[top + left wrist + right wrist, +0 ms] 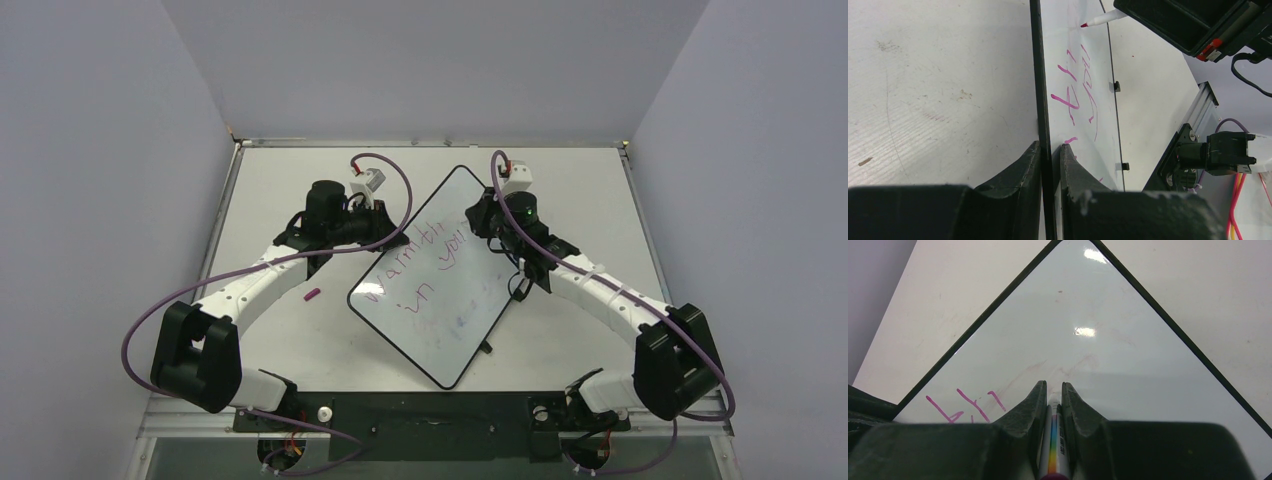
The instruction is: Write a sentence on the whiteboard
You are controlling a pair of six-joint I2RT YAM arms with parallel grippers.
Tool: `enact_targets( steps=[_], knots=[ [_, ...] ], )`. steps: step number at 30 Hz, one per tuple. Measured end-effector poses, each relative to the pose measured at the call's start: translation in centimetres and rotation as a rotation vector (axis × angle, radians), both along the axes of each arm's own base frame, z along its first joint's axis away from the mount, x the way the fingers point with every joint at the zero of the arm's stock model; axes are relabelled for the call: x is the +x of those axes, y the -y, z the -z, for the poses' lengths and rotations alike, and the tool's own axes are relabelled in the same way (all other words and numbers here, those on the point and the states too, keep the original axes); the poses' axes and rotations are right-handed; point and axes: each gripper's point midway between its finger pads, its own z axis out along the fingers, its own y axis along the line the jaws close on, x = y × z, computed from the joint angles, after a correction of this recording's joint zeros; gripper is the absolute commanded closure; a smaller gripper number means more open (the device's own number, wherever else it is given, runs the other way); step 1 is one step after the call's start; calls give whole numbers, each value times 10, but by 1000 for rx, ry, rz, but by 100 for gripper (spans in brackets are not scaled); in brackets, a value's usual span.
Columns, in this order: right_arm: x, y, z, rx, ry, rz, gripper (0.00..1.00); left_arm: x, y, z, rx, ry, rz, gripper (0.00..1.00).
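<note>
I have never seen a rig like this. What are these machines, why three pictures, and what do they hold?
These are two robot arms bolted to a table. One picture looks down from above; the other two come from a camera on each wrist, so the black fingers fill the foreground. The left gripper pinches the rim of the whiteboard, apparently steadying it. The right gripper is shut on a marker. Pink handwriting, the sentence, is on the board, and a small pink piece, perhaps the marker's cap, lies beside it.
</note>
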Motion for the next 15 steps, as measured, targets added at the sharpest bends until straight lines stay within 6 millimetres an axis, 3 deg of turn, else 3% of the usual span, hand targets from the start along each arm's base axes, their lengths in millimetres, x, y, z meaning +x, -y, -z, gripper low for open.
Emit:
enact_targets(
  steps=[15],
  knots=[
    [2, 0, 9, 3, -6, 3, 100, 0, 0, 0, 2, -1, -2, 100]
  ],
)
